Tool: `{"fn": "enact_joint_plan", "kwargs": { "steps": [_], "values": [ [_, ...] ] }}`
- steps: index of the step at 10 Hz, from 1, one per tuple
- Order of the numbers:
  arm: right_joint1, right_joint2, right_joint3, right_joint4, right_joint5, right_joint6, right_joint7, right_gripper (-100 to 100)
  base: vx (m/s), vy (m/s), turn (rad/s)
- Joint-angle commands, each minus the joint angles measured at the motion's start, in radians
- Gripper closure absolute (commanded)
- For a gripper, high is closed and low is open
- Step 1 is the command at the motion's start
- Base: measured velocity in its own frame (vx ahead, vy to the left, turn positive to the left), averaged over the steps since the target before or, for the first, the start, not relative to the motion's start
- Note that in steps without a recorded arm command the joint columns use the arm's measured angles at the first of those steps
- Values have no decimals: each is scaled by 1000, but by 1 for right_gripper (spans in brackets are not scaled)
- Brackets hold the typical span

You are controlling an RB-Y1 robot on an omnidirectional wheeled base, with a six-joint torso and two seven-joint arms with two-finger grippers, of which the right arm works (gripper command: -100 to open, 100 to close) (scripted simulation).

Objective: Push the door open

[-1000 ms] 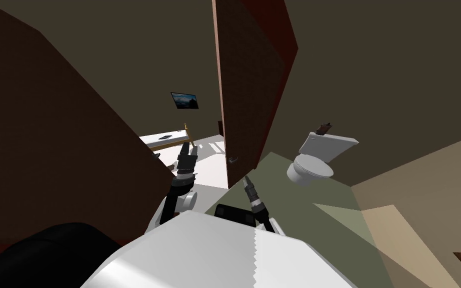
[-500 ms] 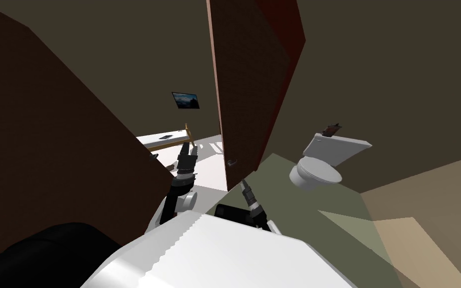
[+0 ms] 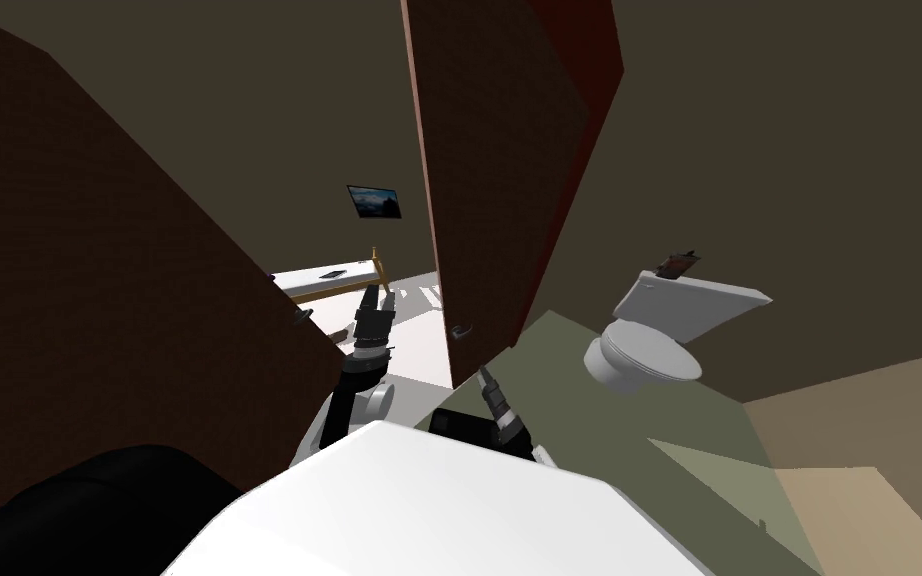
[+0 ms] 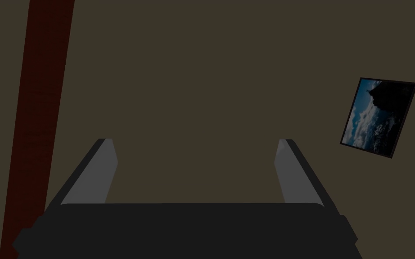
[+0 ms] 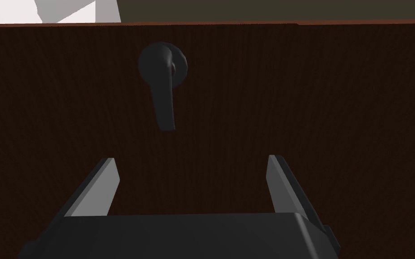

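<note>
Right wrist view: right gripper, fingers apart, is being pointed at the brown door, handle at its eleven o'clock; left gripper likewise spread.

Thin light grey fingers, dark box bodies, black-jointed white forearms

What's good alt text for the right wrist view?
The open, empty right pincer points at a dark brown door seen close up. A dark lever handle sits on the door just beyond the pincer's tips, untouched. Past the door's edge are a sliver of white floor and olive wall.
</note>
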Motion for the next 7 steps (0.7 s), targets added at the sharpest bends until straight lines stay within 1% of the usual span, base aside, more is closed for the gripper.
{"fn": "enact_joint_plan", "kwargs": {
  "steps": [1, 2, 4, 6, 7],
  "values": [
    [-8, -6, 15, 29, 12, -11, -11, -100, 164, -80, 64],
    [-13, -8, 24, 51, 20, -20, -15, -100, 166, -82, 62],
    [-18, -10, 35, 75, 28, -29, -20, -100, 128, -57, 37],
    [-27, -14, 51, 112, 42, -44, -28, -100, 169, -91, 55],
    [-26, -13, 45, 104, 37, -40, -26, -100, 88, -52, 18]
  ]
}}
